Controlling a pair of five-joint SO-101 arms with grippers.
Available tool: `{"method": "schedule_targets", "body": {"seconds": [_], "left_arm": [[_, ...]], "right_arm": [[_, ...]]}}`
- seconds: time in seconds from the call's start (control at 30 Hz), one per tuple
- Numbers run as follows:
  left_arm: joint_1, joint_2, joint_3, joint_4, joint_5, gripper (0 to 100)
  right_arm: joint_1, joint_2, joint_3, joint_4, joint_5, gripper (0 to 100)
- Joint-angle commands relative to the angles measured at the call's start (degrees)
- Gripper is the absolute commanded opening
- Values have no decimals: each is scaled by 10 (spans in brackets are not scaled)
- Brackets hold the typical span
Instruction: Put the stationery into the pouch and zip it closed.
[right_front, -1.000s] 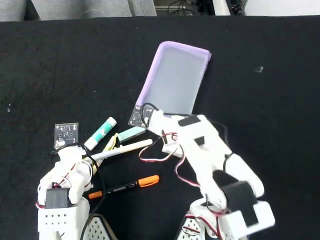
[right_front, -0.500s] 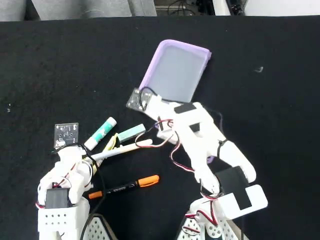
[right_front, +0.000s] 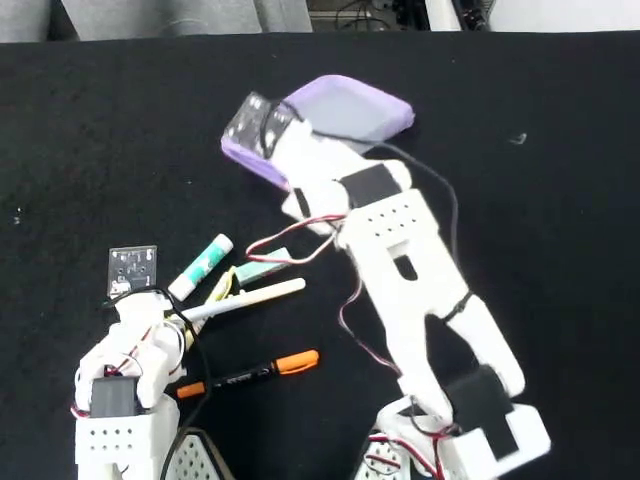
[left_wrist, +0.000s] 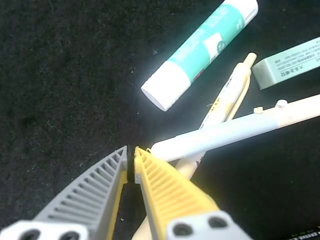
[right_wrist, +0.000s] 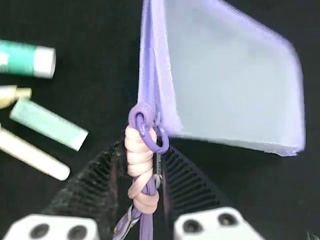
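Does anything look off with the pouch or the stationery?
Yes: the pouch is tipped up on its edge, not flat, held by the right gripper on its zipper pull. The glue stick and pens lie on the table outside it.

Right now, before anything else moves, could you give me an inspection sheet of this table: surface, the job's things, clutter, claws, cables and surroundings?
Surface: black table, flat.
Job's things: purple pouch tilted, held by its zip pull; glue stick, green eraser, cream pen, yellowish pen and orange marker lie outside it.
Clutter: one pale speck.
Claws: right claw shut on the zip pull; left claw shut, empty, tips beside the cream pen's end.
Cables: red and white wires loop off the right arm; black cable alongside it.
Surroundings: grey and white objects past the table's far edge.
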Motion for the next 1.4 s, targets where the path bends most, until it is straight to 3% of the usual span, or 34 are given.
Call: {"method": "schedule_targets", "body": {"seconds": [0.0, 0.67, 1.07, 1.13, 1.27, 1.37], "left_arm": [[-3, -4, 14, 2, -3, 36], [0, -4, 14, 2, -3, 36], [2, -4, 12, -8, -3, 40], [2, -5, 0, -57, -3, 40], [3, -4, -20, -238, -2, 38], [50, -4, 2, -369, -3, 37]], "right_arm": [[-5, -42, -70, 27, -40, 11], [-7, -51, -83, 102, -41, 11], [-6, -205, -41, 136, -41, 11], [-6, -227, -26, 138, -41, 11], [-6, -276, -5, 139, -41, 11], [-6, -305, 6, 139, -41, 11]]}}
